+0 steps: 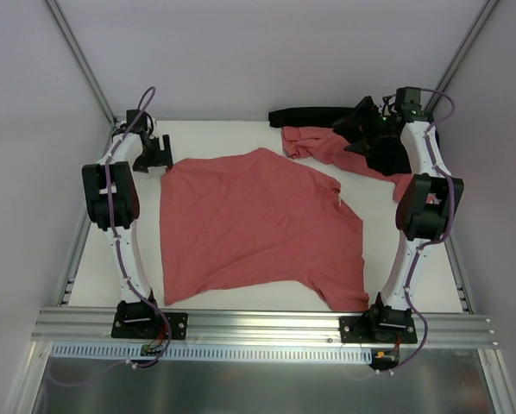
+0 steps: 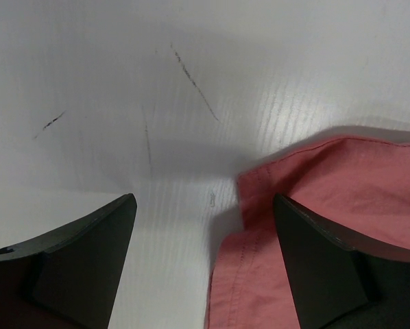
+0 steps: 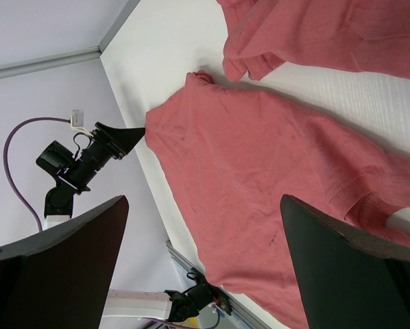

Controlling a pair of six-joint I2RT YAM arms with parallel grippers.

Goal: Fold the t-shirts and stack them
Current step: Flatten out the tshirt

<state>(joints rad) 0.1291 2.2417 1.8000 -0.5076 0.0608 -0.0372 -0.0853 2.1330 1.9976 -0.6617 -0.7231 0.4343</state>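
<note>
One salmon-red t-shirt [image 1: 258,224] lies spread and a little wrinkled across the middle of the white table [image 1: 366,293]. A second t-shirt [image 1: 327,147] lies crumpled at the back right. My left gripper [image 1: 157,159] is low at the spread shirt's back left corner. In the left wrist view the left gripper [image 2: 203,199] is open, with the hemmed shirt corner [image 2: 315,199] lying beside the right finger [image 2: 328,267], not pinched. My right gripper [image 1: 357,129] hangs above the crumpled shirt. It [image 3: 203,199] is open and empty, looking down on the spread shirt [image 3: 260,185] and the crumpled one [image 3: 328,34].
A black strip [image 1: 314,114] lies along the table's back edge next to the crumpled shirt. An aluminium rail [image 1: 267,323] carrying both arm bases runs along the front edge. Pale walls and slanted frame posts [image 1: 77,56] close in the sides.
</note>
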